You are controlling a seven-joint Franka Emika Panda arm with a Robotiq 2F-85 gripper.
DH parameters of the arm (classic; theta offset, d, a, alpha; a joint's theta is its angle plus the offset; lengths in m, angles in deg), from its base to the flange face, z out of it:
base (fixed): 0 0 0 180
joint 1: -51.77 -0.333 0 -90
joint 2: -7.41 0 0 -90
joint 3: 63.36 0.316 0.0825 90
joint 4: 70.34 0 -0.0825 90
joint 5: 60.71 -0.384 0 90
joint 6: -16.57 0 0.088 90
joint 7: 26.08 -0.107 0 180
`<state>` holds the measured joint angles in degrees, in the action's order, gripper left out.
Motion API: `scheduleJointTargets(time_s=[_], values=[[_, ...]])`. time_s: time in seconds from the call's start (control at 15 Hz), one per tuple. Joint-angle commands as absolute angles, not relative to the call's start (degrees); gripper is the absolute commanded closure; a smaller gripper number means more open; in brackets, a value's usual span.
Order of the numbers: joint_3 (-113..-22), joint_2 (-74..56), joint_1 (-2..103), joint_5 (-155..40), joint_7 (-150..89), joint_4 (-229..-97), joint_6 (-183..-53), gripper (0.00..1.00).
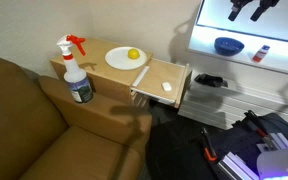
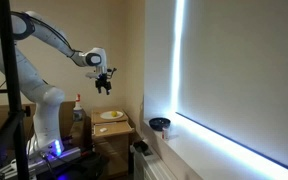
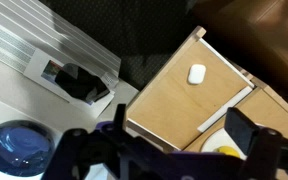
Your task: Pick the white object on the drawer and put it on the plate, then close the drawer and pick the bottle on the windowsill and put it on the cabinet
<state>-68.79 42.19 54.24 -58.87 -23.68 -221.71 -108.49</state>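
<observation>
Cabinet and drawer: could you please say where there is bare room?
Shallow tan wooden drawer: bare but for a tiny white piece. Tan cabinet top: a free strip between the clear spray bottle and the round white plate, which holds a yellow ball.

Probably a home living room: a brown sofa (image 1: 29, 115) beside a low wooden cabinet (image 1: 96, 52), and a blinded window (image 2: 234, 70).
</observation>
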Motion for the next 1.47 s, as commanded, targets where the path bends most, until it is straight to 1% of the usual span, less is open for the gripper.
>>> scheduleJointTargets(time_s=[0.0, 0.2, 0.53, 0.6, 0.67, 0.8, 1.0, 1.4], values=[[-68.3, 42.2, 54.7, -59.2, -23.4, -221.6, -108.3, 0.0], [-67.5, 36.1, 52.1, -61.7, -23.5, -221.8, -113.1, 0.0], [-62.8, 25.4, 49.7, -61.6, -26.9, -219.8, -123.3, 0.0], [-62.0, 23.8, 50.0, -60.7, -28.0, -219.2, -123.8, 0.0], [-62.9, 28.4, 49.8, -61.8, -26.6, -221.3, -122.0, 0.0], [-62.4, 26.6, 49.7, -61.7, -27.1, -221.0, -122.6, 0.0], [-62.7, 27.6, 49.8, -61.7, -27.0, -221.0, -122.5, 0.0], [-59.4, 13.2, 44.8, -67.6, -27.2, -220.4, -125.3, 0.0]])
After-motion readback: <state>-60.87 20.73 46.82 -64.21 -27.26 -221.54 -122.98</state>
